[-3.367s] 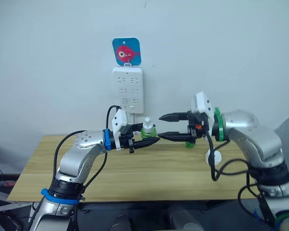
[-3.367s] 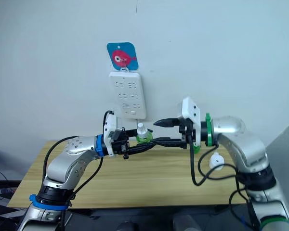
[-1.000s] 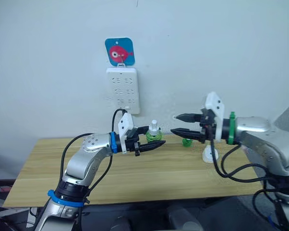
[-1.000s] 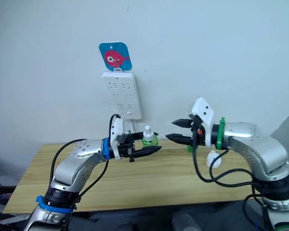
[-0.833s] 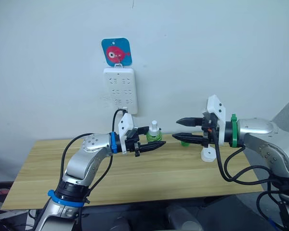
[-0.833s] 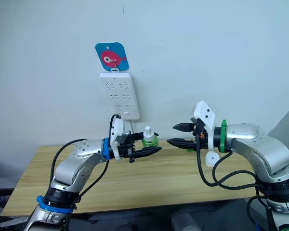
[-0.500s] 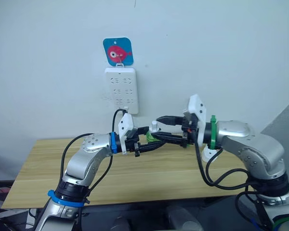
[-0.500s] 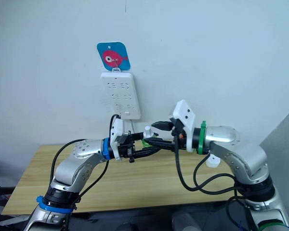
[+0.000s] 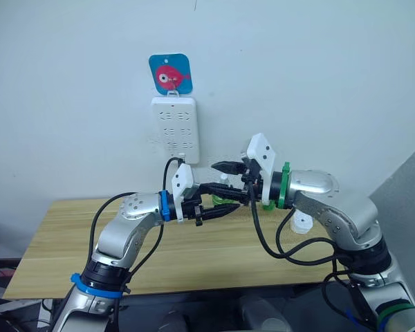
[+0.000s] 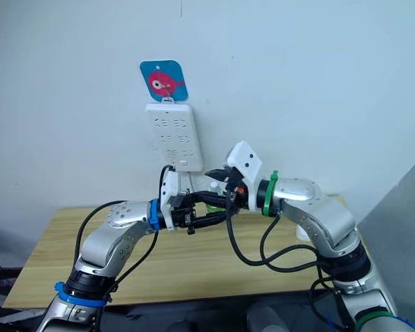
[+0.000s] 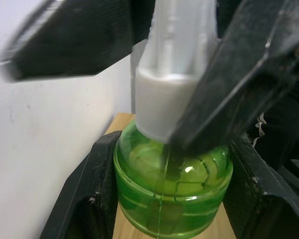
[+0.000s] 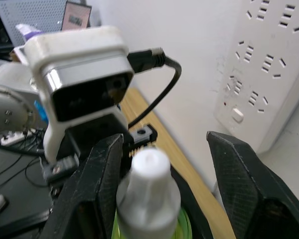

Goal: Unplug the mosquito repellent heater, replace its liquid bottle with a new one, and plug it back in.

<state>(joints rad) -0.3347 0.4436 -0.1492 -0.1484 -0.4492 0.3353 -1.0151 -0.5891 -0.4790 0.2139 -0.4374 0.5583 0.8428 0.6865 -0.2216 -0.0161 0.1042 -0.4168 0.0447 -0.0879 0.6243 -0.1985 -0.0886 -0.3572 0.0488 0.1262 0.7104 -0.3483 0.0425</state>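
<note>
- Head views: the right claw [image 9: 225, 178] was already in beside the bottle a second ago, has moved only a little since, and now reaches across to the green bottle [image 9: 220, 198] that the left claw [image 9: 219, 199] holds up above the worktop [image 9: 62, 242].
- The left claw is closed on the bottle's green body and has kept its place in front of the wall, below the white socket strip [image 9: 174, 128] and the blue fish sticker [image 9: 171, 73].
- The right claw is spread wide, one finger above and one below the level of the bottle's white cap [image 10: 214, 187]; whether either finger touches the cap cannot be told from here.
- The white heater [image 9: 302, 223] sits on the worktop behind the right forearm, near the wall and well apart from the bottle, so it is already unplugged.
- Left wrist view: the bottle [image 11: 172, 186] sits clamped between that claw's two black fingers, and the right claw's dark fingers flank the white cap [image 11: 174, 94], one seemingly against it.
- Right wrist view: the cap [image 12: 149, 181] stands between that claw's own spread fingers, not yet pinched, with the socket strip [image 12: 264, 69] beyond.
- Judgement: the approach is not done yet; lining up with the cap to take it off seems the step in hand, before the bottle can go into the heater.
</note>
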